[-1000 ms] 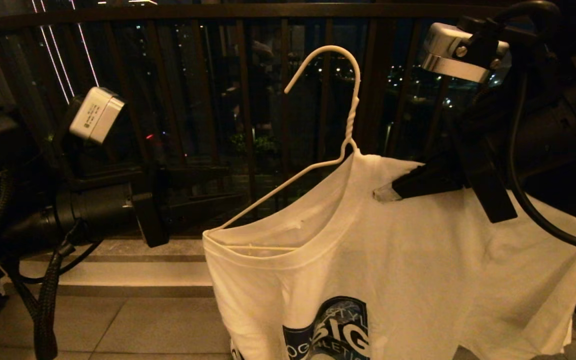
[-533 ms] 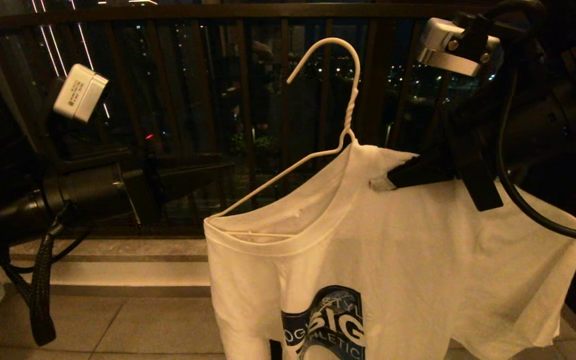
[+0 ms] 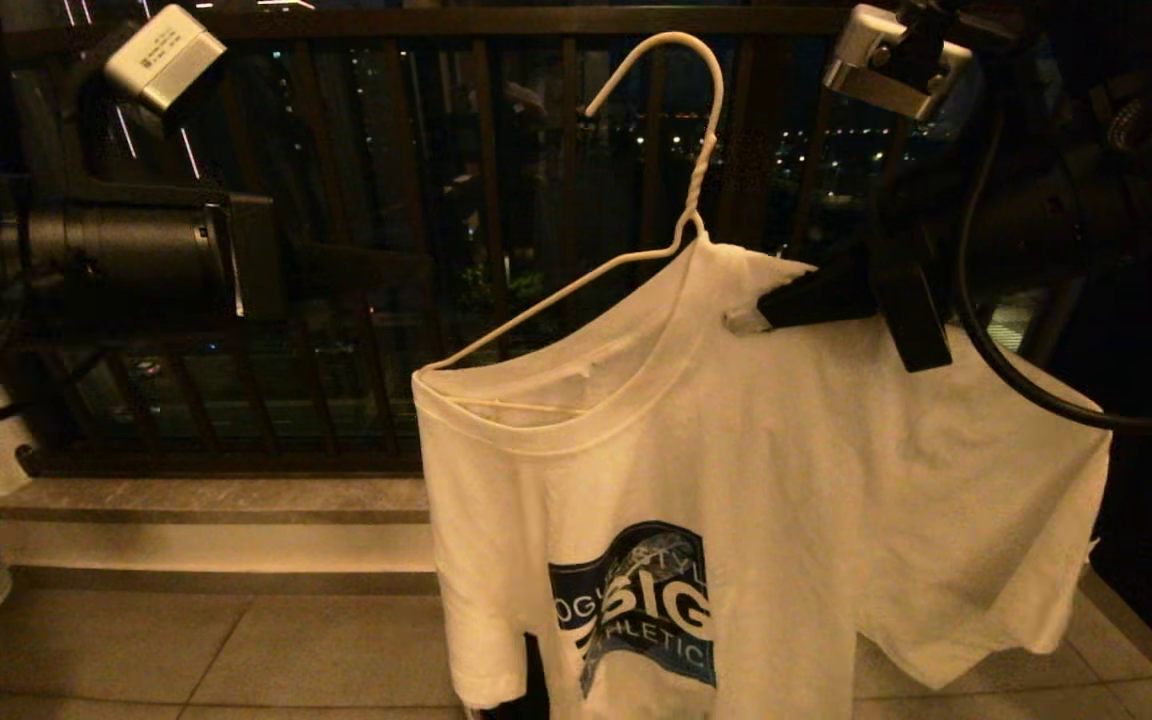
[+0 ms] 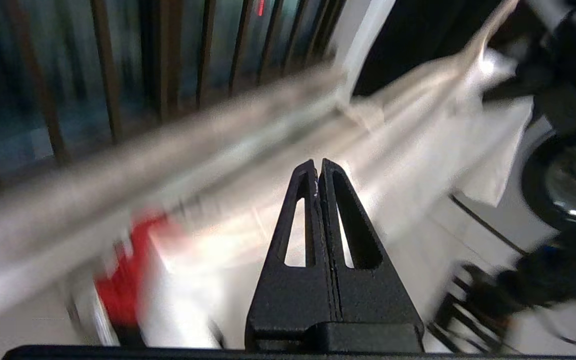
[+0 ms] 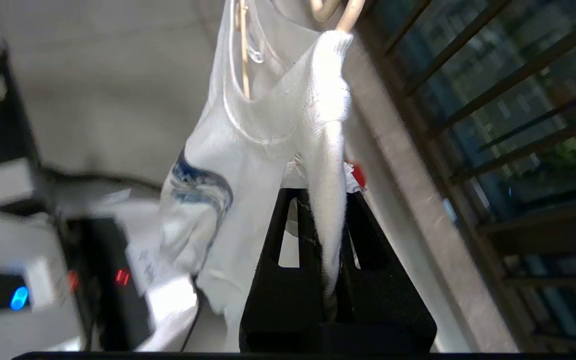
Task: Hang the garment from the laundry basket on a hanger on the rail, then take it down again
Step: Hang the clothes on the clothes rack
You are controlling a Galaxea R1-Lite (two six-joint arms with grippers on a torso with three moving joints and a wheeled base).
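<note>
Before the railing [image 3: 496,150], shirt [image 3: 736,480] sits half on hanger [image 3: 701,180]; my right gripper [image 3: 741,320] pinches its shoulder. Left gripper [image 4: 319,172] pressed together, empty, off left. Rail unseen; hanging, taking down remain.

One garment [image 3: 736,450], one hanger [image 3: 681,150]

A dark brown railing of vertical bars [image 3: 496,200] runs across the back under a thick top bar, and through it show the scattered lights of a city at night. Below the railing a pale stone step [image 3: 216,520] runs along its foot. The floor [image 3: 236,650] is laid with large tiles, all lit in a warm yellowish light.
</note>
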